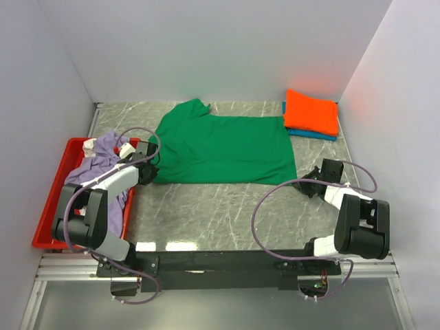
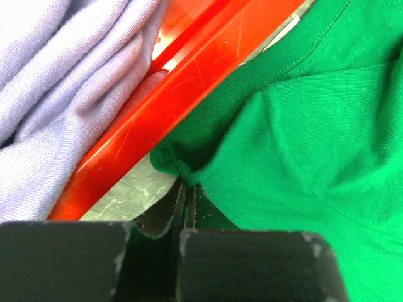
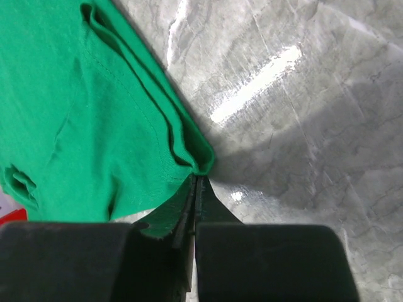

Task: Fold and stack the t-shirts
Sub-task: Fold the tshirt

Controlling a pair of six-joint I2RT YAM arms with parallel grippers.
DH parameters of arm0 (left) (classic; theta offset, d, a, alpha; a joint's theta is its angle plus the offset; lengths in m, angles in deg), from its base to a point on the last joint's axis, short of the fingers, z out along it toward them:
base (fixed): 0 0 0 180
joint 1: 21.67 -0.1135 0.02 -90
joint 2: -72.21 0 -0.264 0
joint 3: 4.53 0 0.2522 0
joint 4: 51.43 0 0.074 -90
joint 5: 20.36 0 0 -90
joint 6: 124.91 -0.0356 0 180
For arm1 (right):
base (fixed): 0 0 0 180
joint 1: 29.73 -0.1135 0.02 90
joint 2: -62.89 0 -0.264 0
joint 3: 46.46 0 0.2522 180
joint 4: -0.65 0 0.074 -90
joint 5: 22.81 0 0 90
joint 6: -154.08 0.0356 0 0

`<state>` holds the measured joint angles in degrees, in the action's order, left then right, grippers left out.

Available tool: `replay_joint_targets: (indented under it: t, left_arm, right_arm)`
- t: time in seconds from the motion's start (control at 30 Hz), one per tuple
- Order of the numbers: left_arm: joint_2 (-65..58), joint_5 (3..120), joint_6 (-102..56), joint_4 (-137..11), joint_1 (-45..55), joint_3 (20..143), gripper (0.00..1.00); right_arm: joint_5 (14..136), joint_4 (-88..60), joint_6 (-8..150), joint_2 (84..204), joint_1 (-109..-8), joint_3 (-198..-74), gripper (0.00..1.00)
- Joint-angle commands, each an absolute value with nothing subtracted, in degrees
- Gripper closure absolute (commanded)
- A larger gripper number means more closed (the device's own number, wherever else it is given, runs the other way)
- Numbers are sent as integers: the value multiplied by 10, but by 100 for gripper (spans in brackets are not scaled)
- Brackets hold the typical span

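Red tray (image 1: 48, 206): far left. The lavender t-shirt (image 1: 103, 152) lies heaped in it, unfolded.
Left gripper (image 2: 189, 194): jaws are closed on the near-left corner of the green t-shirt (image 1: 227, 148), just beside the tray wall.
Green t-shirt: lies flat at the table's centre, one sleeve jutting at the far left. It is pinched at both near corners.
Step in hand: by my judgement, the start of a fold, with the near edge gripped at both ends.
Next move: you need to raise both corners together and carry them evenly toward the far edge. Keep the cloth taut and the left arm off the tray rim.
Right gripper (image 3: 196, 185): jaws are closed on the near-right corner, where the edge shows two layers. The bite looks shallow and may slip.
Stack: the orange t-shirt (image 1: 311, 111) lies folded on the blue t-shirt (image 1: 311, 134) at the far right, right beside the green.
Hidden: the blue is mostly covered. In the top view the arms mask both pinches. You cannot tell how deep the cloth sits in either jaw.
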<state>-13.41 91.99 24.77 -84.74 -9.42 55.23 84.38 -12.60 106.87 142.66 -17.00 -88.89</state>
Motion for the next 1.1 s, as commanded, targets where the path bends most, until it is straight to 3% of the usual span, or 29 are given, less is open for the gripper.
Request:
replay_joint_targets:
  t: [0.0, 0.6, 1.07]
  left_arm:
    - [-114, 927, 250, -849, -93, 563, 99]
    - [-78, 927, 261, -892, -93, 554, 99]
    - [36, 936, 304, -931, -57, 476, 99]
  right_arm:
    - [828, -128, 1065, 1426, -172, -902, 100]
    - [820, -200, 1015, 1360, -103, -900, 100]
    - [808, -295, 1020, 1242, -77, -862, 100]
